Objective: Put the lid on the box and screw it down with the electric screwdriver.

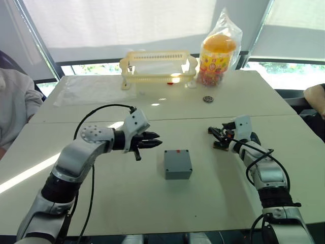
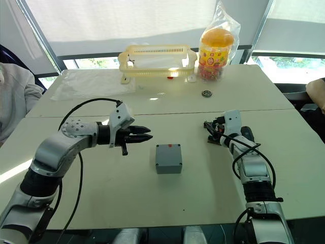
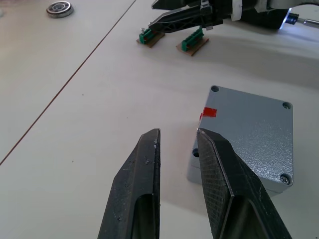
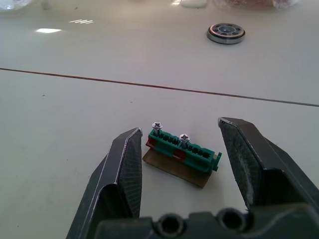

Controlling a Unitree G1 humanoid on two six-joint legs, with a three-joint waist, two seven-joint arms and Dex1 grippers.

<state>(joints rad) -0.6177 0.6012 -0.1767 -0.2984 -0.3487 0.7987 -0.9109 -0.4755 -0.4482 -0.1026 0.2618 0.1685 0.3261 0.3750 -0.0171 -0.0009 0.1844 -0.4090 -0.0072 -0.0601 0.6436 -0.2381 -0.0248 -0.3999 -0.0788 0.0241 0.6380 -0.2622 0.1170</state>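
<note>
The grey box (image 1: 177, 174) stands mid-table with a small red part (image 1: 179, 151) on its far side. The lid (image 3: 249, 129) lies flat on top of it, its corner screw holes showing. My left gripper (image 1: 151, 139) hovers just left of the box, open by a narrow gap with nothing in it. My right gripper (image 4: 180, 130) rests low at the right, open, its fingers on either side of a green terminal block (image 4: 184, 148) that carries two upright screws. The electric screwdriver (image 3: 271, 17) lies beside my right wrist, a light glowing at its tip.
At the table's far edge stand a yellow slotted basket (image 1: 157, 65) and a bagged snack jar (image 1: 218, 56). A round metal bearing (image 1: 208, 98) lies in front of the jar. A clear plastic sheet (image 1: 91, 89) covers the far left. People sit at both sides (image 1: 12, 101).
</note>
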